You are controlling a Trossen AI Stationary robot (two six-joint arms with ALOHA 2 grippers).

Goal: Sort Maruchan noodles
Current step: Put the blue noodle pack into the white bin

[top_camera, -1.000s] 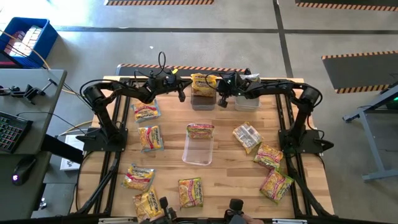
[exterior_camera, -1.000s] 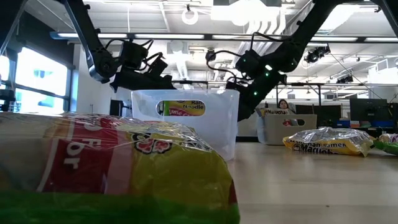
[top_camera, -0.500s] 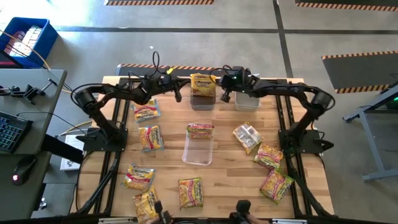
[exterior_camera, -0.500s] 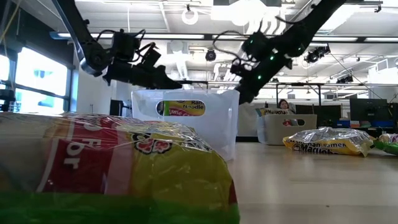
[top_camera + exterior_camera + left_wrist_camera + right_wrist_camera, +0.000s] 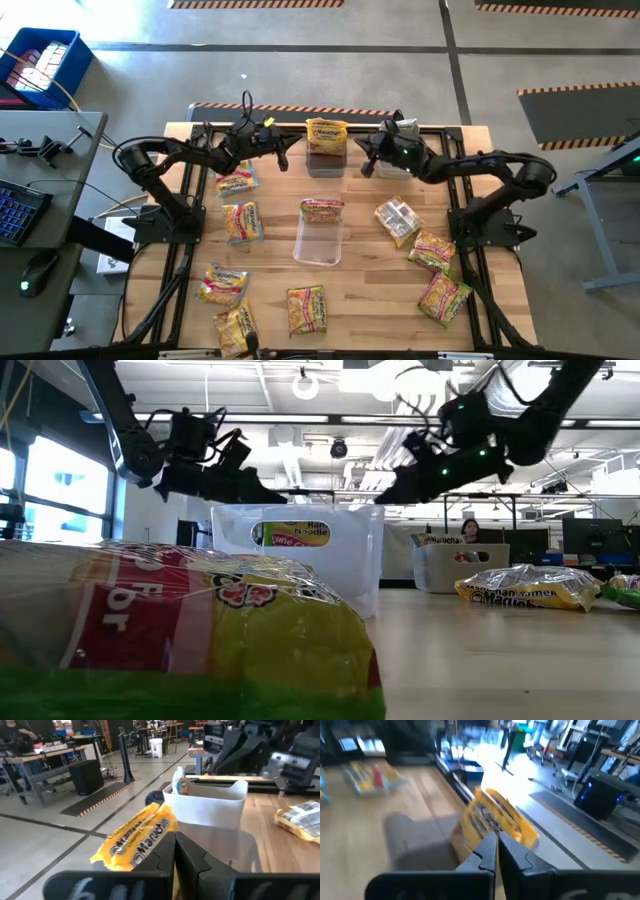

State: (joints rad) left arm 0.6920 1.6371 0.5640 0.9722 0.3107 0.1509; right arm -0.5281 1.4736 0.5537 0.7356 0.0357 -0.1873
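Overhead, the left gripper (image 5: 283, 158) and right gripper (image 5: 366, 165) hover at the table's far edge with fingers pressed together, holding nothing. Between them 2 yellow packets sit in a bin (image 5: 326, 163); other packets (image 5: 242, 221) lie scattered on the table (image 5: 370, 270).

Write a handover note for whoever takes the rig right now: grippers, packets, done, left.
Left gripper: shut, empty, above the table's far edge beside the far bin.
Right gripper: shut, empty, between that bin and the second far bin.
Done: two yellow packets sit in the far bin; one packet lies on the centre bin.
Left: loose packets on the table, e.g., the silvery one.
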